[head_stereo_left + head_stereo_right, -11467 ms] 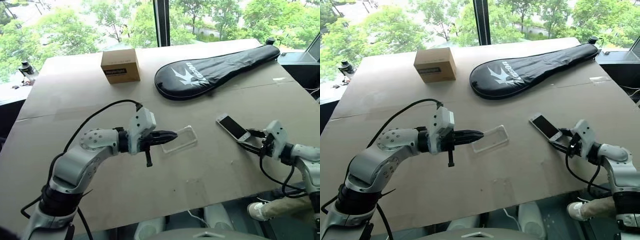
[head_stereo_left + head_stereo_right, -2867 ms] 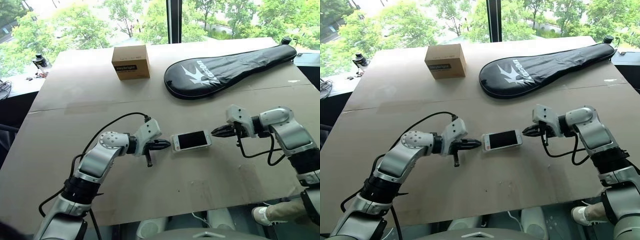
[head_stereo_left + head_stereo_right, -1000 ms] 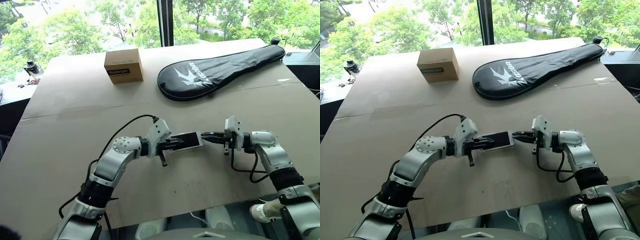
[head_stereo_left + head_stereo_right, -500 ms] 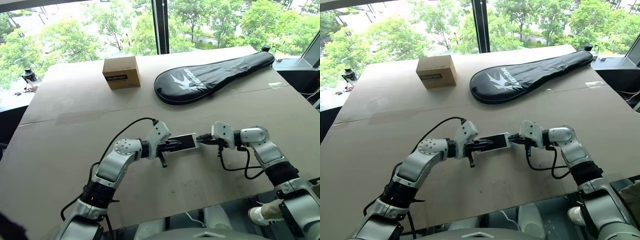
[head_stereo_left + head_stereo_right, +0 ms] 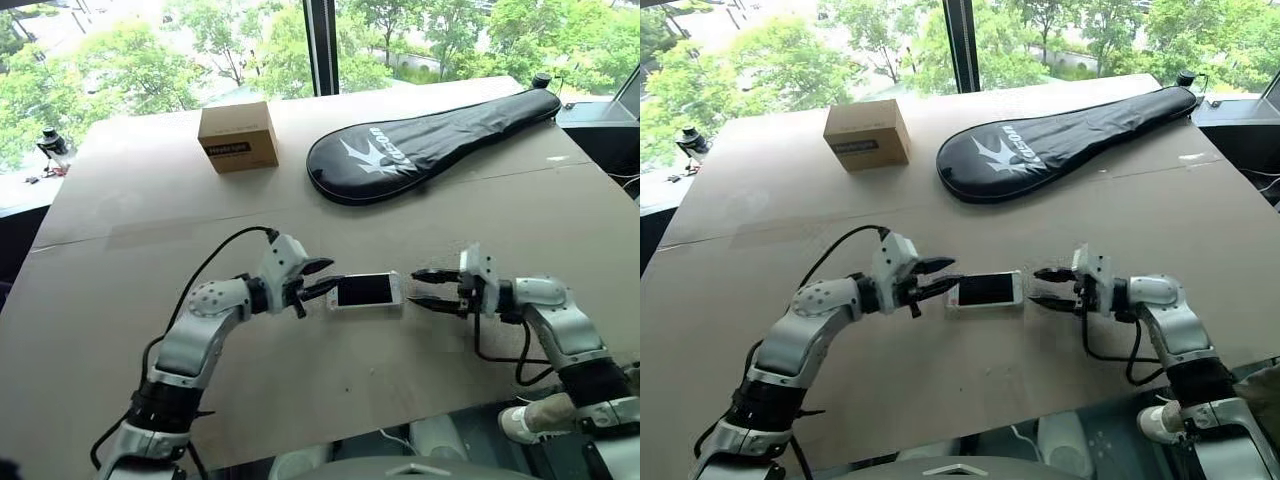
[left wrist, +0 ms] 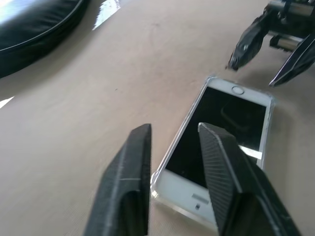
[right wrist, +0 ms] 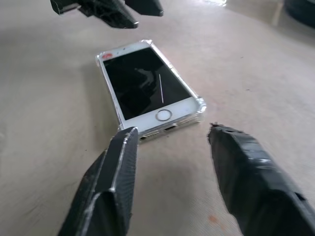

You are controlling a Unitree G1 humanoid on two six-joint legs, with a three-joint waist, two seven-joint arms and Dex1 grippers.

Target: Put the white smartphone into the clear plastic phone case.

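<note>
White smartphone [image 5: 366,290] sits in the clear plastic phone case [image 7: 199,106], frame centre. Left gripper [image 5: 322,278] and right gripper [image 5: 423,288] both spread, empty. I'd say insertion's done; next, retract.

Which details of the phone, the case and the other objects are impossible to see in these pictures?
- White smartphone: back hidden, lies screen up.
- Clear plastic phone case: only the rim shows; full seating uncertain.
- Cardboard box: label too small, head views.
- Black racket cover: contents hidden; cut off by the edge, left wrist view.
</note>
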